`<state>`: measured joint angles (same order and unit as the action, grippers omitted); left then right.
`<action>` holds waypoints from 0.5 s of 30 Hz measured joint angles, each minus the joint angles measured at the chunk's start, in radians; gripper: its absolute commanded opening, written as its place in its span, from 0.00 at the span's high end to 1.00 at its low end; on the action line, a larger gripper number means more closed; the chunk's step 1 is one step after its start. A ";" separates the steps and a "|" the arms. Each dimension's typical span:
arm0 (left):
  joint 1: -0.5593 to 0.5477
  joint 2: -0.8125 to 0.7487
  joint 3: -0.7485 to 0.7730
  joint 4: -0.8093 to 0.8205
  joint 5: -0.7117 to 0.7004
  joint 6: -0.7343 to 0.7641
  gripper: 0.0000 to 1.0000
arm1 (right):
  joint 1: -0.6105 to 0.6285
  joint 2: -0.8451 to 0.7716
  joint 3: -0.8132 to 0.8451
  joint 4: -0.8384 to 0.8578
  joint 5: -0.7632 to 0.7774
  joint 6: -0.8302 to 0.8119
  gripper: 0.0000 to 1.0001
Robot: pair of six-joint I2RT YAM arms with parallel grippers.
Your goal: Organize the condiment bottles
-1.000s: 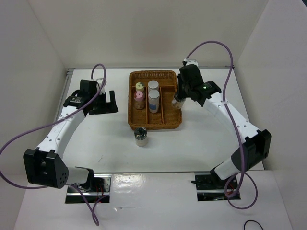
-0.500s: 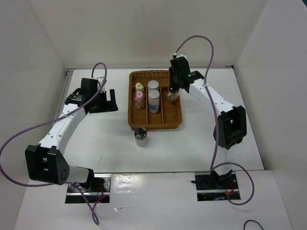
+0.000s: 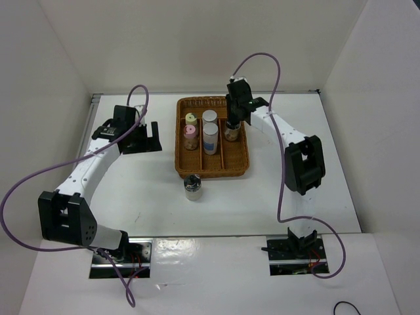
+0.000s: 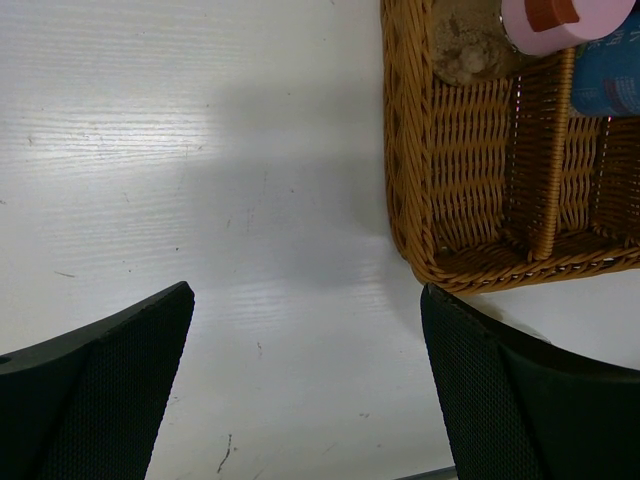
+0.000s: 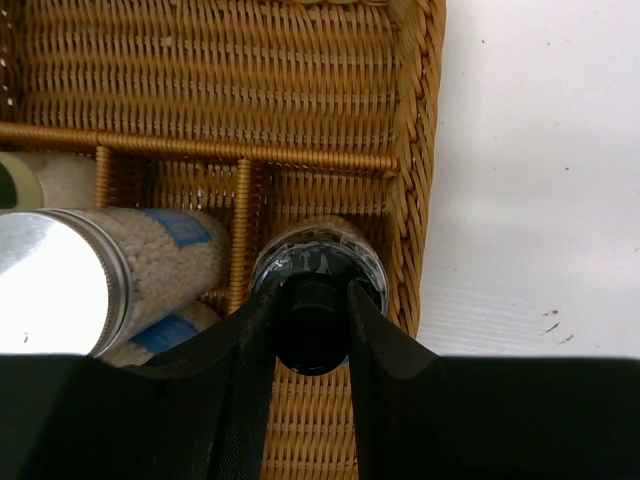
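- Where the right gripper (image 5: 312, 300) closes, its fingers (image 5: 245, 350) are clamped on the cap of a black-capped jar (image 5: 320, 255); the jar is upright between them
- that jar sits in the right compartment of the wicker tray (image 5: 412, 150), close to the outer wall; whether it touches the floor cannot be told
- across the divider, the middle compartment holds the farther grey-capped jar (image 3: 209, 117) and the nearer grey-capped jar (image 3: 210, 136), both blue-labelled
- the left compartment holds the yellow-capped jar (image 3: 190, 118) behind the pink-capped jar (image 3: 189, 133)
- a second black-capped jar (image 3: 192, 187) stands on the table (image 3: 131, 190), just before the tray's near edge
- the left gripper (image 4: 305, 295) hangs beside the tray's left side, jaws wide apart over tabletop
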<state>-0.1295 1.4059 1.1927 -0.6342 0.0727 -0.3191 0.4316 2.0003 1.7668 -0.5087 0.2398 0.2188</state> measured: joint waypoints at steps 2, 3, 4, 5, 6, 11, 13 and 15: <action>0.000 0.000 0.001 0.000 0.000 -0.001 0.00 | 0.000 0.008 0.000 0.001 0.000 -0.003 0.96; 0.000 0.000 0.003 -0.001 0.000 -0.001 0.00 | 0.000 0.010 0.000 0.001 0.000 -0.004 0.91; 0.000 0.000 0.004 0.000 0.000 -0.001 0.00 | 0.000 0.012 0.000 0.001 0.000 -0.005 0.85; 0.000 0.000 0.005 0.000 0.000 -0.001 0.00 | 0.000 0.013 0.000 0.002 -0.001 -0.005 0.72; 0.000 0.000 0.006 0.000 0.000 -0.001 0.00 | 0.000 0.015 0.000 0.002 -0.001 -0.004 0.64; 0.000 -0.001 0.006 -0.001 0.000 -0.001 0.00 | 0.000 0.019 -0.003 0.019 -0.002 0.003 0.21; 0.000 -0.003 0.006 -0.001 0.000 -0.001 0.00 | 0.000 0.018 -0.007 0.026 -0.002 0.005 0.18; 0.000 -0.010 0.006 -0.002 0.000 -0.001 0.00 | 0.000 0.014 -0.014 0.026 -0.005 0.008 0.16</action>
<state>-0.1295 1.3964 1.1988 -0.6365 0.0731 -0.3199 0.4316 2.0148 1.7531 -0.4824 0.2348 0.2268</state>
